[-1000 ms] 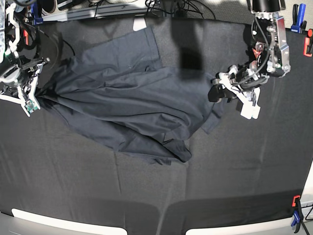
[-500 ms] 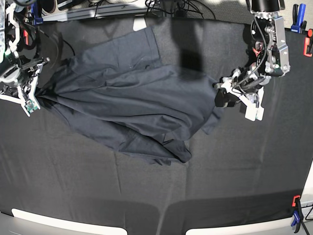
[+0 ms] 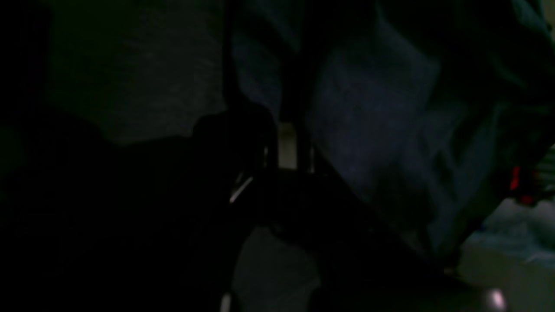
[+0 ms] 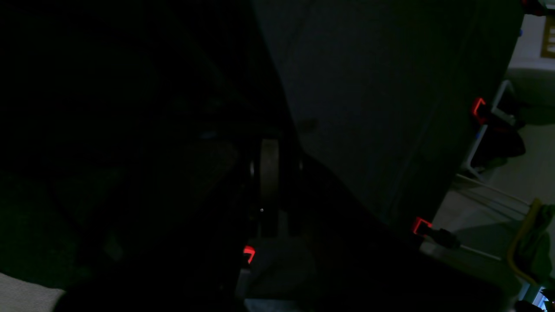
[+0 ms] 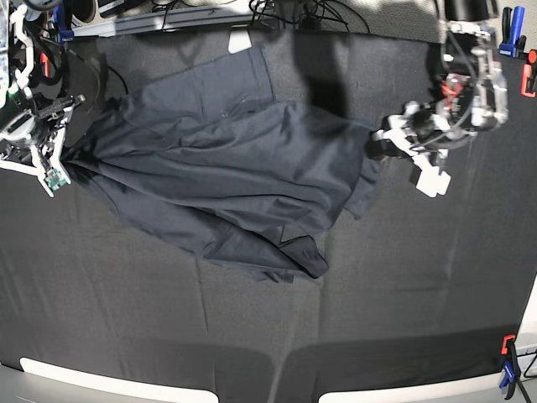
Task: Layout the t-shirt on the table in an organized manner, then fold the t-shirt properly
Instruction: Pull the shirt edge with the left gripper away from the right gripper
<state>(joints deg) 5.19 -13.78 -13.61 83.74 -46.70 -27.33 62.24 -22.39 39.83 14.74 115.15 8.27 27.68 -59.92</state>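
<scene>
The dark navy t-shirt [image 5: 226,168] lies crumpled and stretched sideways across the far left half of the black-clothed table [image 5: 403,294]. My left gripper [image 5: 379,146] is on the right of the base view, shut on the shirt's right edge. My right gripper [image 5: 65,161] is at the far left, shut on the shirt's left edge. The cloth is slack and rumpled between them. A folded flap hangs toward the front [image 5: 302,256]. The left wrist view is very dark and shows bluish shirt fabric [image 3: 368,130] beside the fingers [image 3: 286,147]. The right wrist view is nearly black.
Orange-and-blue clamps sit at the front right corner [image 5: 508,369] and the back right corner [image 5: 513,34]. Cables and clutter line the back edge [image 5: 277,10]. Red clamps [image 4: 479,106] show along the table edge in the right wrist view.
My left gripper has moved back and slightly right, drawing the shirt's right edge out with it. My right gripper has stayed in place.
</scene>
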